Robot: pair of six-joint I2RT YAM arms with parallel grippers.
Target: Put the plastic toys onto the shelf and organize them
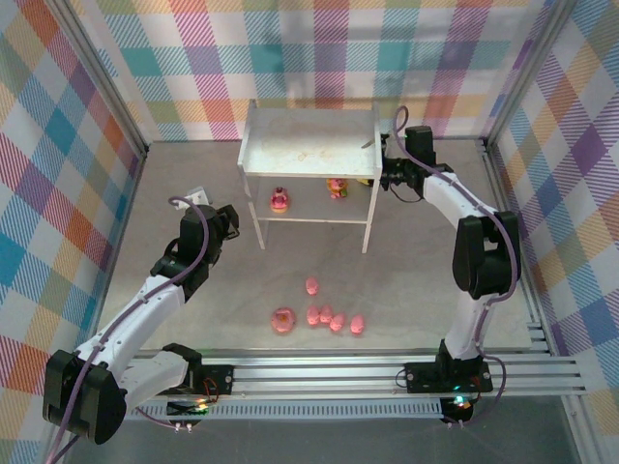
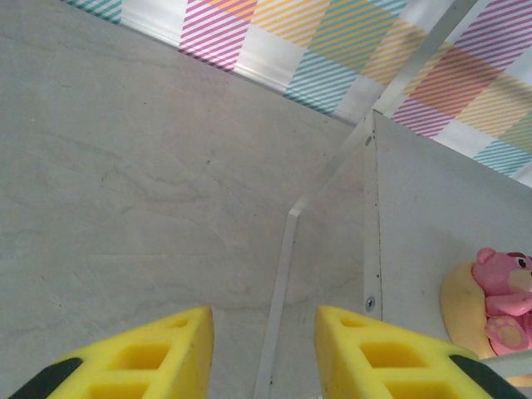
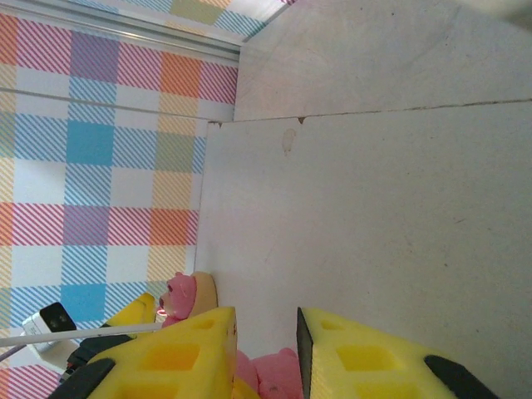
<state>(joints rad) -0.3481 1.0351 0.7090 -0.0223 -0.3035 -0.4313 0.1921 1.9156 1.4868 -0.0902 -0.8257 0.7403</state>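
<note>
Left jaws wide apart, empty, right jaws narrower, beside pink toy (image 3: pixel 277 371)

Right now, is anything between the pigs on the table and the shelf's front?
Nothing visible: bare table lies between the pigs and the open front of the shelf, between its two front legs.

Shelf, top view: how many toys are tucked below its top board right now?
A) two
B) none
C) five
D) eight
A: a pink-red figure and a yellow figure sit below the top board of the shelf.
</note>
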